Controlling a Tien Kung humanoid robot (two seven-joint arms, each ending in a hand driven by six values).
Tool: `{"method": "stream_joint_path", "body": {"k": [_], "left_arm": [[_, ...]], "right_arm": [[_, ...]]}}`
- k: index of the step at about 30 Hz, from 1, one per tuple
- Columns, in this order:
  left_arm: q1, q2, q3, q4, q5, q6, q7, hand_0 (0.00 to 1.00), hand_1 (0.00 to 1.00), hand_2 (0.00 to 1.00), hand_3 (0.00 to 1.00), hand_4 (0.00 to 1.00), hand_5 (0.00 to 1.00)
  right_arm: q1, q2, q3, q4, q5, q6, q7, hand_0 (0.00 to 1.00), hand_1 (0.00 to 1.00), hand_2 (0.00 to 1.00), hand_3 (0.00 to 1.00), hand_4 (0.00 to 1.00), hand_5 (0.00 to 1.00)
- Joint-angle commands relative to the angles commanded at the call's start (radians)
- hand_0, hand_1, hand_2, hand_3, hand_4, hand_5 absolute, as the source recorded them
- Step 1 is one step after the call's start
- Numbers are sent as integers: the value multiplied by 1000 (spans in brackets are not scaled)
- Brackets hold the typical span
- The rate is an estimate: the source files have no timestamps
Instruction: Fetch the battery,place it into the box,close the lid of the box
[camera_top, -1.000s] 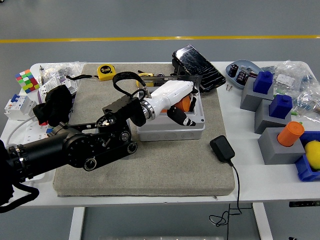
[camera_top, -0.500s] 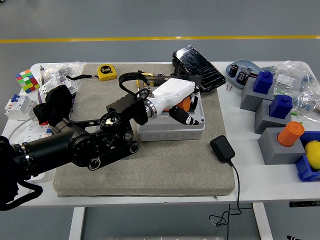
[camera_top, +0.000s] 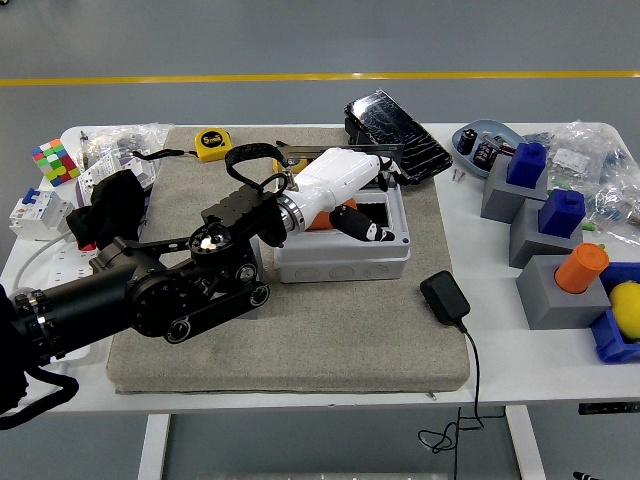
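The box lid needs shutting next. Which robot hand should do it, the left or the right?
Probably the left. The left hand is already over the open white box, with the see-through lid tipped up just behind it. No right arm shows in the picture at all.

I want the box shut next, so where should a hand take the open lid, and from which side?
Take the lid by its raised far edge, coming from above and behind, then swing it toward the robot over the box. It leans open past the box's back wall, apparently hinged there, so the far edge probably gives most leverage. The left hand is over the box.
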Motion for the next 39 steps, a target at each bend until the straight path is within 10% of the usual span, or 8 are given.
{"method": "stream_joint_path", "body": {"k": [13, 21, 29, 39], "left_arm": [[87, 88, -207, -147, 51, 45, -31, 600, 707, 692, 738, 998, 479], [101, 112, -205, -144, 54, -70, 106, 671, 794, 759, 769, 998, 527], [134, 154, -203, -256, 34, -214, 261, 595, 735, 708, 758, 998, 552], [180, 204, -210, -402, 14, -286, 340, 543, 711, 688, 754, 998, 576]], "right_arm": [[-6, 4, 22, 0, -5, 0, 0, 669, 675, 688, 538, 909, 517], [-8, 5, 26, 3, -6, 0, 0, 670, 675, 688, 538, 909, 517], [-16, 5, 31, 5, -8, 0, -1, 666, 675, 688, 538, 908, 516], [-28, 3, 36, 3, -11, 1, -2, 669, 676, 688, 538, 908, 515]]}}
